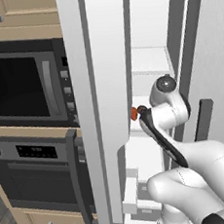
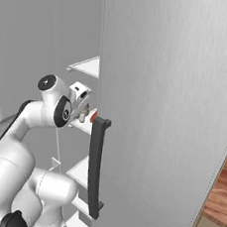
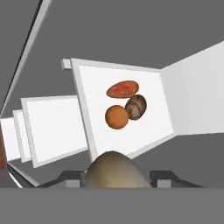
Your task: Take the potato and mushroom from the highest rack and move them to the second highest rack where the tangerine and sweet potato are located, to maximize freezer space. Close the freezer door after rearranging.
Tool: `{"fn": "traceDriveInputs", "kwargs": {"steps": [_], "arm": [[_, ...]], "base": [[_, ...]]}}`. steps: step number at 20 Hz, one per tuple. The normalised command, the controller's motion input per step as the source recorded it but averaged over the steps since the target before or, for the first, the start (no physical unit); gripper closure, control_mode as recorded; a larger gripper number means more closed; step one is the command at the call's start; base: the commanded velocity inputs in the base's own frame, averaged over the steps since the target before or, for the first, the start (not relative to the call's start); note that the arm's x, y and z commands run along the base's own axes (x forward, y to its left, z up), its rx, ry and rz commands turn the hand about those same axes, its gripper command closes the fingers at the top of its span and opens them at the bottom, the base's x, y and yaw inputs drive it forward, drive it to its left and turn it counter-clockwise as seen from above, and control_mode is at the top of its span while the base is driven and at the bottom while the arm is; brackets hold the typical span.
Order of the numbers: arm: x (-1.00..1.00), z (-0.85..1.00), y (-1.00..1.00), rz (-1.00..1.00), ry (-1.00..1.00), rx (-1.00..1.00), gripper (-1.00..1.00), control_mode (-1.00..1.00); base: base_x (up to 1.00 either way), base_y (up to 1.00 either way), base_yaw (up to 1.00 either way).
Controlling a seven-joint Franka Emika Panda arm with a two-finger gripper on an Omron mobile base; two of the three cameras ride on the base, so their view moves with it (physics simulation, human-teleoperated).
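Note:
My gripper point(image 3: 116, 179) is shut on the mushroom point(image 3: 114, 168), whose pale grey-beige cap bulges between the fingertips. It hovers in front of a white freezer shelf point(image 3: 148, 131). On that shelf lie the sweet potato point(image 3: 122, 89), the tangerine point(image 3: 117, 117) and the brown potato point(image 3: 136, 106), close together. In the right base view the gripper point(image 2: 83, 113) reaches into the freezer point(image 2: 86, 65) at mid height, with the small mushroom point(image 2: 83, 116) under it. The freezer door point(image 1: 106, 85) stands open to the left of the arm.
Black-fronted wall ovens point(image 1: 23, 84) fill the left. A closed grey door with a dark handle point(image 2: 95, 168) flanks the freezer on the right. White bins point(image 1: 132, 190) sit low on the open door's inner face. Further white shelves point(image 3: 52, 127) stack beside the loaded one.

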Motion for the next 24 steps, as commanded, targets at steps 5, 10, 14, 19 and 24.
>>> {"fn": "traceDriveInputs", "kwargs": {"steps": [5, 10, 14, 19, 24], "arm": [[0.36, -0.27, 0.00, 0.00, 0.00, 0.00, 1.00, -1.00], [0.48, -0.23, 0.00, 0.00, 0.00, 0.00, 1.00, -1.00], [0.47, -0.23, 0.00, 0.00, 0.00, 0.00, 1.00, -1.00], [0.44, -0.25, 0.00, 0.00, 0.00, 0.00, 1.00, -1.00], [0.41, -0.17, 0.00, 0.00, 0.00, 0.00, 1.00, -1.00]], "base": [[0.00, 0.00, 0.00], [0.00, 0.00, 0.00], [0.00, 0.00, 0.00], [0.00, 0.00, 0.00], [0.00, 0.00, 0.00]]}}
